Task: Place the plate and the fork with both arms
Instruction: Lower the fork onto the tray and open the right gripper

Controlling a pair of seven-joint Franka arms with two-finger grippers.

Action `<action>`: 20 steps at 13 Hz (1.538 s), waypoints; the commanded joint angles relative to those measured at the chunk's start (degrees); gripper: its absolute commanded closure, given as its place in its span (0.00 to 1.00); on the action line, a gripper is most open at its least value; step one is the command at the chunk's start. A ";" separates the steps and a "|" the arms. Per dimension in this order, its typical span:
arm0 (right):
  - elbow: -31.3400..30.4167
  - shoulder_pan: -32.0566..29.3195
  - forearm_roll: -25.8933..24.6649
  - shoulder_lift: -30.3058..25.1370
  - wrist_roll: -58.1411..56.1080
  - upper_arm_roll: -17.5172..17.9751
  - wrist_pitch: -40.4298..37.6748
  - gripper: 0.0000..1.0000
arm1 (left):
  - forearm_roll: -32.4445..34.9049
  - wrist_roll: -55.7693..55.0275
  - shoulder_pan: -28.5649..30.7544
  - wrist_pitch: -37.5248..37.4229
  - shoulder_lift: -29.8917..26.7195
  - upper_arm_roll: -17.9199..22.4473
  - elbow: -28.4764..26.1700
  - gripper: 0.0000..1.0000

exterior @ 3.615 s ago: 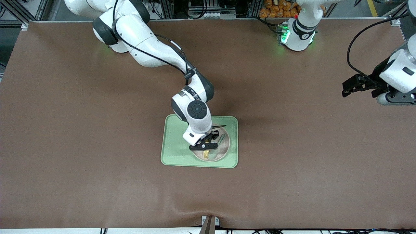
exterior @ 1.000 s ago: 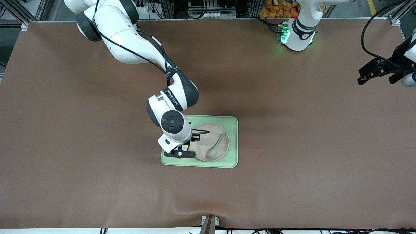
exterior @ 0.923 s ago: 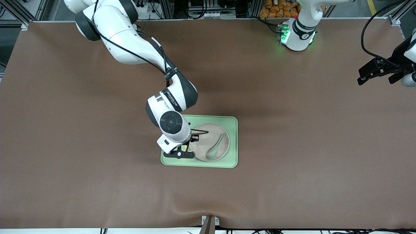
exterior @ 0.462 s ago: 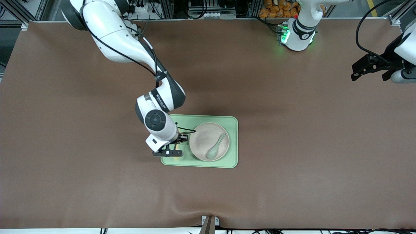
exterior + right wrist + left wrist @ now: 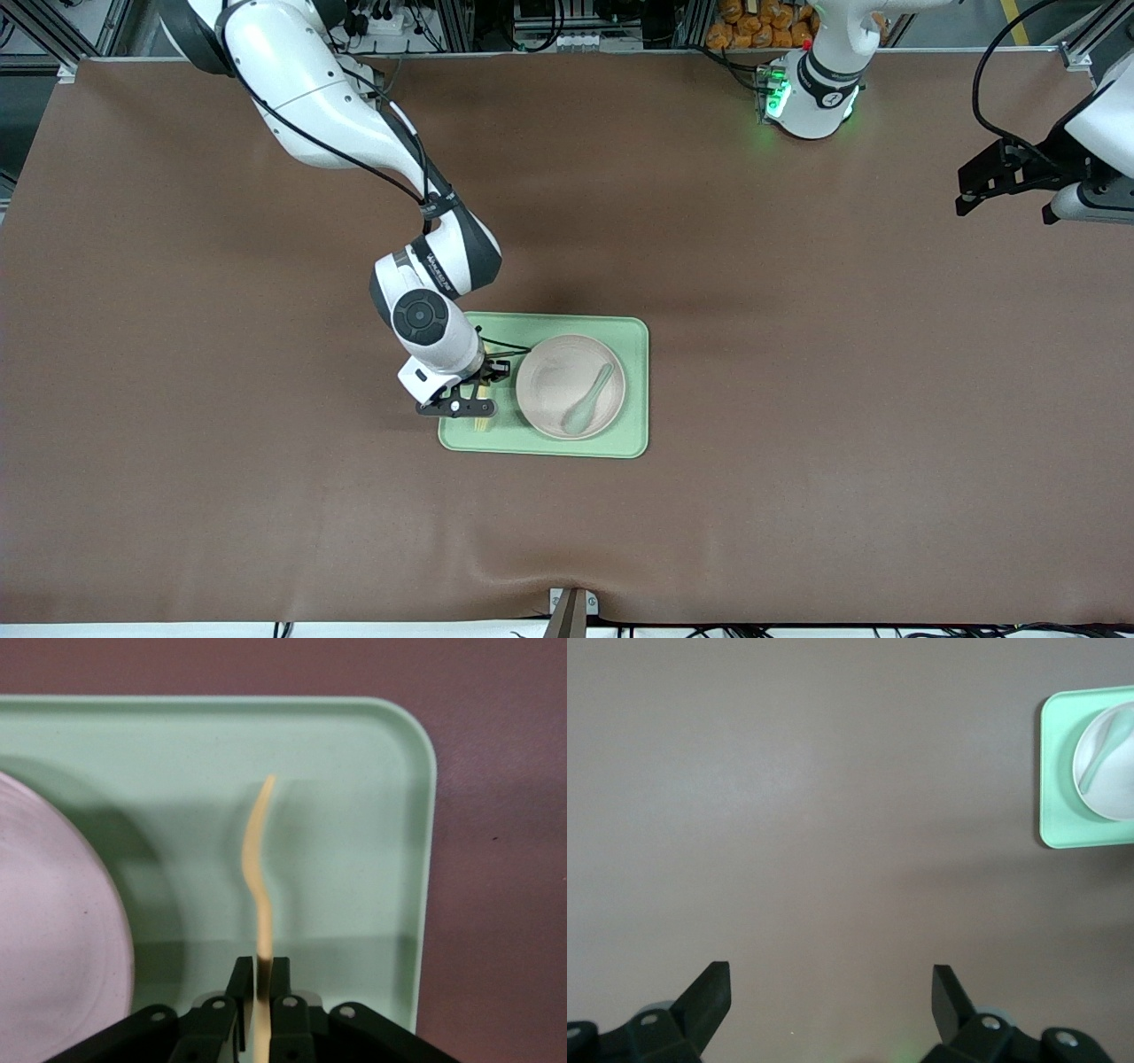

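Over the green tray [image 5: 633, 390], beside the plate [image 5: 554, 390] toward the right arm's end, the right hand [image 5: 478, 400] pinches the fork [image 5: 257, 877] edge-on for set-down; the left hand [image 5: 831, 992] waits, fingers spread, over bare counter [image 5: 797, 354].

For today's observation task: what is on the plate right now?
A spoon lies on the plate, bowl end nearer the front camera. Nothing else shows on it. The right gripper holds the fork over the tray, beside the plate.

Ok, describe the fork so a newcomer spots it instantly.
Find the green tray mid-table. On it, beside the round plate toward the right arm's end, the right gripper pinches the fork. It is thin and yellow; the spoon is grey-green.
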 commanded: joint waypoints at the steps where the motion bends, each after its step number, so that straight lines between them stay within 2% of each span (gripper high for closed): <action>1: -4.29 0.41 0.96 -1.96 0.45 0.28 3.23 0.85 | -1.00 2.74 1.29 0.34 -1.01 -0.49 -0.46 0.00; 2: -4.29 0.50 0.96 -1.88 0.45 0.28 3.23 0.66 | -1.00 2.74 1.30 0.34 -1.01 -0.49 -0.37 0.00; 3: -3.86 0.41 0.96 -1.96 0.45 0.28 2.71 0.65 | -1.08 2.65 1.21 0.34 -1.01 -0.49 -0.37 0.00; 5: -2.28 -0.47 1.05 -2.66 -0.25 0.45 -0.34 0.53 | -1.09 2.65 1.30 0.34 -1.01 -0.49 -0.37 0.00; 6: 0.69 -0.99 1.13 -2.67 -0.34 0.37 -4.55 0.42 | -1.09 2.30 1.30 0.34 -0.93 -0.49 -0.37 0.00; 8: 3.17 -2.30 1.22 -4.06 -0.34 0.28 -8.71 0.31 | -1.09 1.69 1.21 0.34 -0.92 -0.49 -0.28 0.00; 10: 2.83 -3.54 1.31 -7.13 0.35 0.10 -9.16 0.01 | -1.09 1.60 1.21 0.43 -0.84 -0.49 -0.28 0.00; 12: 3.17 -4.33 1.14 -9.42 -0.25 -0.42 -9.25 0.00 | -1.17 1.60 1.21 0.43 -0.66 -0.49 -0.28 0.00; 13: 3.35 -6.60 1.22 -10.83 -0.43 -0.34 -9.59 0.00 | -1.43 1.60 1.30 0.43 -0.49 -0.49 -0.28 0.00; 17: 3.35 -13.28 1.13 -16.89 -4.20 -0.25 -16.53 0.00 | -1.88 1.69 1.12 0.43 0.13 -0.05 0.07 0.00; 20: 3.44 -15.84 0.35 -21.11 -6.14 -0.51 -23.55 0.00 | -1.88 1.77 1.12 0.43 0.13 0.04 0.07 0.00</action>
